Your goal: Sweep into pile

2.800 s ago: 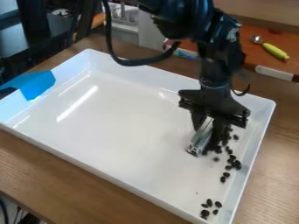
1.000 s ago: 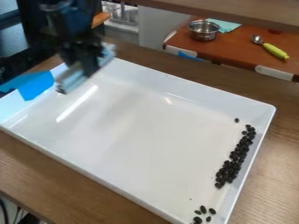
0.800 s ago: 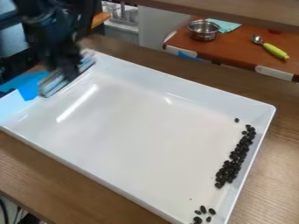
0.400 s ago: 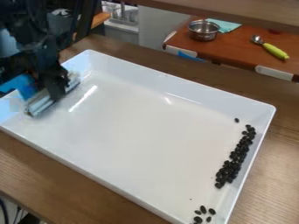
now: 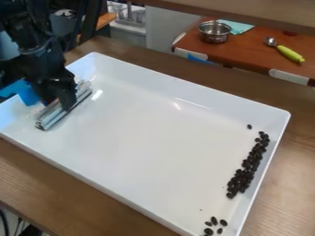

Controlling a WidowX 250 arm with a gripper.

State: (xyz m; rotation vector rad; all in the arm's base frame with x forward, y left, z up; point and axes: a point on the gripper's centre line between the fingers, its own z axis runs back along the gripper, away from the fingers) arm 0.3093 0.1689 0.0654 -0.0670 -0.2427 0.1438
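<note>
Camera view: your pincer (image 5: 57, 102) is closed around the metal bar (image 5: 50, 118), its fingers about the bar's thickness apart and gripping near the middle; how firmly, you cannot tell. Both ends of the bar stick out past the pincer, and that middle hold probably keeps it balanced, so you can push without it twisting. Pincer and bar are at the taped end of the tray (image 5: 154, 73), inside the wall with the blue tape (image 5: 29, 93) beside it. You cannot tell whether the bar's lower edge touches the floor.

The bar's long axis runs roughly parallel to the short wall next to the pincer, one end towards the camera, the other towards the tray's back corner. Its broad side thus faces across the floor to the beans (image 5: 249, 163), which makes sense for a wide sweep.

The beans lie well apart from the pincer, in a long band beside the opposite short wall, lined up with it; that wall likely serves as your stop. One stray bean (image 5: 249, 126) sits off the band's back end, and a small cluster (image 5: 213, 222) lies off its front end. You would do well to bring those in next.
</note>
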